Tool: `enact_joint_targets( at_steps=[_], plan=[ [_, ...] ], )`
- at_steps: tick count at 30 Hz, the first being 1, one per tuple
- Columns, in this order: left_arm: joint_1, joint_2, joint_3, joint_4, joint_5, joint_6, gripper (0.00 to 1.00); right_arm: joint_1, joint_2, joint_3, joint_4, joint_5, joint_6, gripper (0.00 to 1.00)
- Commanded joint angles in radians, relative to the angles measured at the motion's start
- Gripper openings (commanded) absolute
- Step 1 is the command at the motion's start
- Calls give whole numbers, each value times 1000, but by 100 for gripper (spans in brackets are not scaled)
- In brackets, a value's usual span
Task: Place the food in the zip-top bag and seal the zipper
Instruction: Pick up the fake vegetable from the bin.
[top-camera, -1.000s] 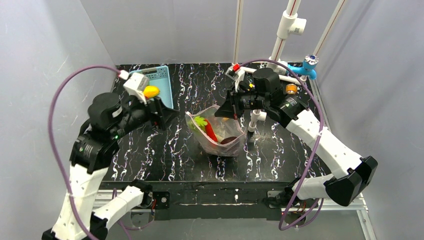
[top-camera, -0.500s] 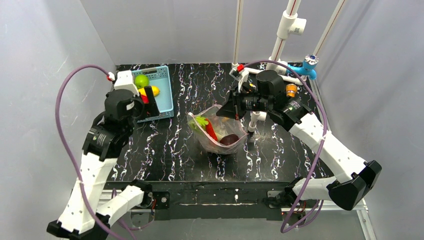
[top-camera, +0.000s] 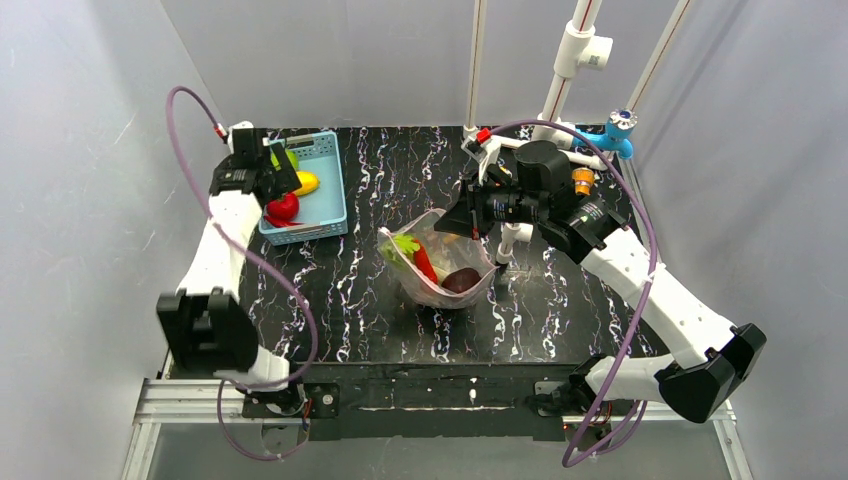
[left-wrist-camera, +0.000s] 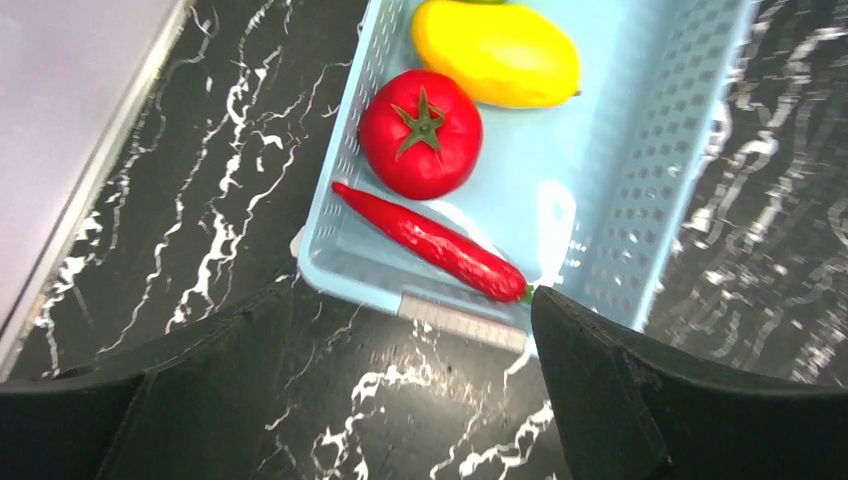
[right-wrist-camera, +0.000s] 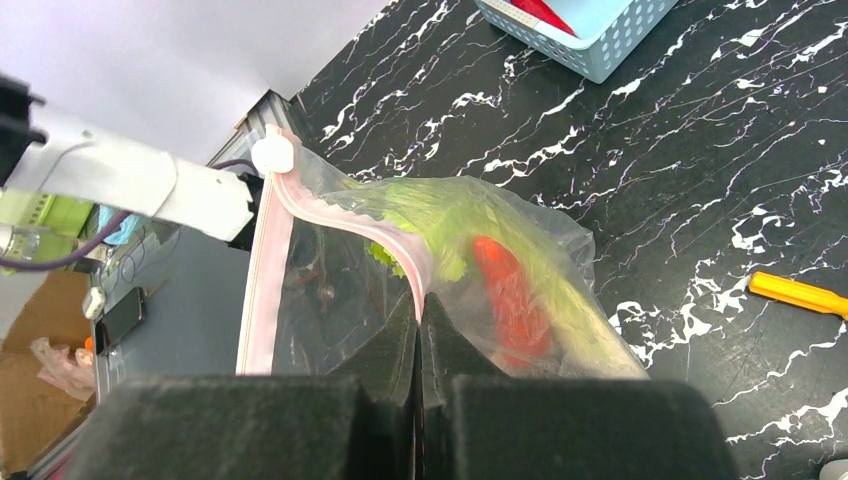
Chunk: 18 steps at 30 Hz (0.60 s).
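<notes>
- The zip-top bag (top-camera: 440, 268) sits near the middle of the table (top-camera: 340, 310), its mouth raised and facing the left arm's side.
- The zipper (right-wrist-camera: 345, 222), a pink strip along the mouth, is unsealed. Its two lips stand apart in the right wrist view.
- Inside the bag are a green leafy piece (top-camera: 402, 245), a long red piece (right-wrist-camera: 512, 300) and a dark red round piece (top-camera: 462, 279). All three are seen through the clear plastic.
- The right gripper (right-wrist-camera: 420, 305) is pinched tight on one lip of the zipper, with no gap between its fingers. It holds that edge of the mouth up off the table.
- Four pieces of food remain outside the bag, in the light blue basket (left-wrist-camera: 650, 160) at the far left of the table, well apart from the bag.
- These are a green round fruit, a yellow oval fruit (left-wrist-camera: 497, 53), a red round fruit with a green stem (left-wrist-camera: 420, 133) on top, and a red chili (left-wrist-camera: 432, 243) lying slantwise along the basket's near wall.
- The left gripper (left-wrist-camera: 410, 300) hangs above the near edge of the basket. Its jaws are spread wide, they hold nothing, and neither finger touches the food.
- An orange tool (right-wrist-camera: 800, 295) lies flat on the table, near the bag but clear of it.
</notes>
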<state>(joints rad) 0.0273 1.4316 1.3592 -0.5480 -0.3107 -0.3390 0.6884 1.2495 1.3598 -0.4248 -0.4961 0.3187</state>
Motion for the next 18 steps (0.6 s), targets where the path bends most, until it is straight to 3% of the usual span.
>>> enact_joint_targets(
  at_steps=[1,7,11,18],
  plan=[
    [27,179,81,17,32,-58,84,3,-18,30,31,-6,8,1],
    [26,260,-2,105,-8,-60,79,3,-7,40,18,-4,7,1],
    [26,314,-1,118,45,-63,73,3,11,43,13,-10,6,1],
    [27,362,3,220,42,9,81,3,7,28,25,-23,21,1]
  ],
)
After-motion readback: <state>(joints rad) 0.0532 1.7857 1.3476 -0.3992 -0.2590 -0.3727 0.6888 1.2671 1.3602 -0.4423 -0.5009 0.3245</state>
